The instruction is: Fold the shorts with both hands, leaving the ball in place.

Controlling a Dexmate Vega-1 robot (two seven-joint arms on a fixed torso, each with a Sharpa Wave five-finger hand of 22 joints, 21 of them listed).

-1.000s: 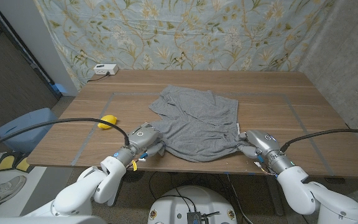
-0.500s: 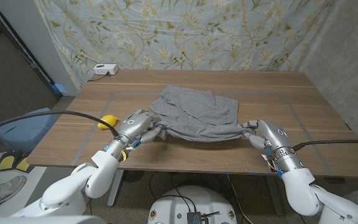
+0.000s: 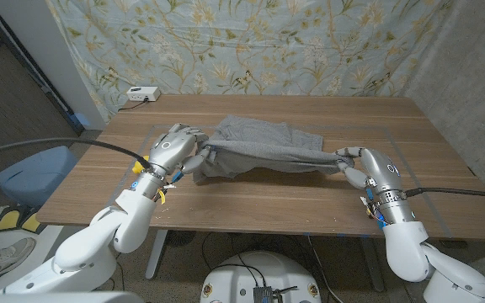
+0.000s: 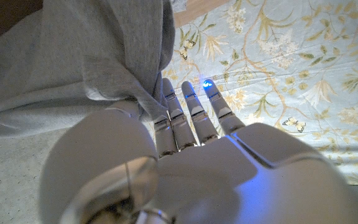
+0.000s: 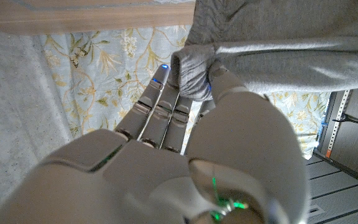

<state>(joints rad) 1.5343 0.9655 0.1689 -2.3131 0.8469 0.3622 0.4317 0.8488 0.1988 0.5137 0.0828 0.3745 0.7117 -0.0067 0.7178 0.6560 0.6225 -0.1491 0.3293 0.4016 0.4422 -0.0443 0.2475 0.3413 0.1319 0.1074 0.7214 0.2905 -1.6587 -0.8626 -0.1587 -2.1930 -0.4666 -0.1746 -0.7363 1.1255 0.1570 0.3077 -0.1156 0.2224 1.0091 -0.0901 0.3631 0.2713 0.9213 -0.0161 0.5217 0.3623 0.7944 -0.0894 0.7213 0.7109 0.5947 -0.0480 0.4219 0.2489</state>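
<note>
Mid-fold: left robot hand (image 3: 173,150) and right robot hand (image 3: 369,167) each pinch the shorts (image 3: 263,147), whose lifted near edge likely next goes further up.

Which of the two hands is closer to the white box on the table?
The left hand, gripping the grey shorts on the side of the white box; the right hand grips their opposite end, across the table.

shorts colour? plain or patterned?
Plain heather grey, no pattern. The shorts show best in the head view, held between the left hand and right hand.
</note>
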